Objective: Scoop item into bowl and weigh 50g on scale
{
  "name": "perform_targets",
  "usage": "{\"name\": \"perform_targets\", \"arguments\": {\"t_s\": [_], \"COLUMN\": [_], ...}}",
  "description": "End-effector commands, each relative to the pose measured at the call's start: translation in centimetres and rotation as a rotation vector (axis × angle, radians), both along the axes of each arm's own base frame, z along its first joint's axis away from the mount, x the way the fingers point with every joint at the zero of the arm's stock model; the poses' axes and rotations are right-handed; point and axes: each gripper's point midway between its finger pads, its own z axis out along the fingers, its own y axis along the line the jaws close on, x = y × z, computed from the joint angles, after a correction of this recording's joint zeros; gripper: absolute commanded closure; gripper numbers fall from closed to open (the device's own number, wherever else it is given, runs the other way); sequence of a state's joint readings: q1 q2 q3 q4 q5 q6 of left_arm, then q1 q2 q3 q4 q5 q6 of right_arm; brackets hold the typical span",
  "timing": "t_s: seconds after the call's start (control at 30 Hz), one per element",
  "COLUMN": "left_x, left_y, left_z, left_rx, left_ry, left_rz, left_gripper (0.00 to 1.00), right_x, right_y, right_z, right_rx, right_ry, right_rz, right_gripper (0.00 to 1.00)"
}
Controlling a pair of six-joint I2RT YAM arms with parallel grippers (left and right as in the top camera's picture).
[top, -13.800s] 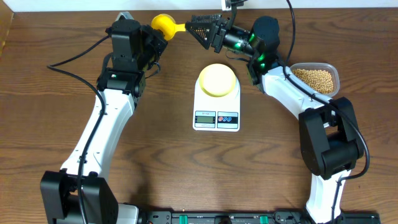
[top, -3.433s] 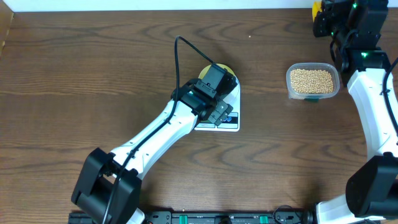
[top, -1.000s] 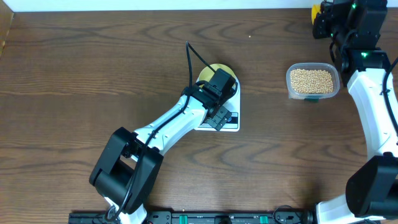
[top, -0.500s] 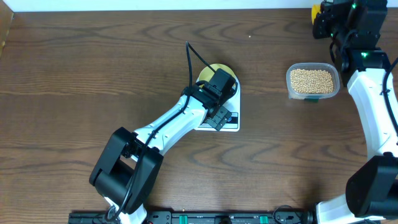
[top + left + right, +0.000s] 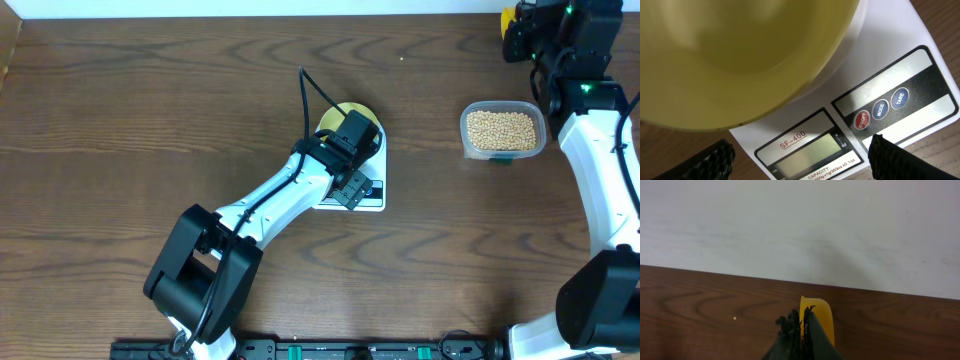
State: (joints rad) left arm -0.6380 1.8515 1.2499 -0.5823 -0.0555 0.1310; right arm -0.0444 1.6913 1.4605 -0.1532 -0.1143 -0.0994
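Left end effector [image 5: 802, 159], mine: jaws wide, holding nothing, hung over the button end of the scale [image 5: 892, 45]; unmoved for the past second after edging in closer. Bowl [image 5: 730, 50]: on the scale's platform. Display [image 5: 810, 152]: no digits legible. Right end effector [image 5: 801, 330]: clamped on yellow scoop [image 5: 818, 320], parked beyond the tub [image 5: 464, 132] of beans [image 5: 502, 128]. Reading: switch-on or tare pending; scooping not begun.

Robotics lab bench: wood-grain table [image 5: 150, 100], bare white wall [image 5: 790, 220] along 12 o'clock edge, black mounting rail [image 5: 350, 351] at 6 o'clock.
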Motion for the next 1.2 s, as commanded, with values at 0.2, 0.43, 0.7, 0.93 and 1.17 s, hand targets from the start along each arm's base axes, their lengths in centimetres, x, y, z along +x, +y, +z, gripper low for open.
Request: {"name": "perform_targets", "arguments": {"t_s": [0.2,0.43,0.7,0.93,1.17], "left_x": [0.3,0.3,0.3,0.3,0.6], "left_y": [-0.1,-0.1,-0.1,-0.1,-0.4], "left_z": [0.1,0.1,0.1,0.1,0.3], "left_rx": [0.007,0.007,0.007,0.007,-0.007], "left_ry": [-0.007,-0.008,-0.007,-0.007,-0.019], "left_rz": [-0.002,-0.002,-0.002,-0.002,0.008], "left_gripper": [0.13,0.13,0.12,0.13,0.12], "right_x": [-0.3,-0.7,-0.8,-0.8,-0.7], "right_y": [0.4,1.6,1.6,1.6,1.6], "right_z": [0.9,0.2,0.0,-0.1,0.1], "right_rx": [-0.013,0.017,0.017,0.027,0.026], "right_ry": [-0.008,0.025,0.034,0.038,0.029], "right_rz": [0.013,0.079,0.077,0.074,0.074], "right_gripper": [0.99,0.99,0.99,0.99,0.99]}}
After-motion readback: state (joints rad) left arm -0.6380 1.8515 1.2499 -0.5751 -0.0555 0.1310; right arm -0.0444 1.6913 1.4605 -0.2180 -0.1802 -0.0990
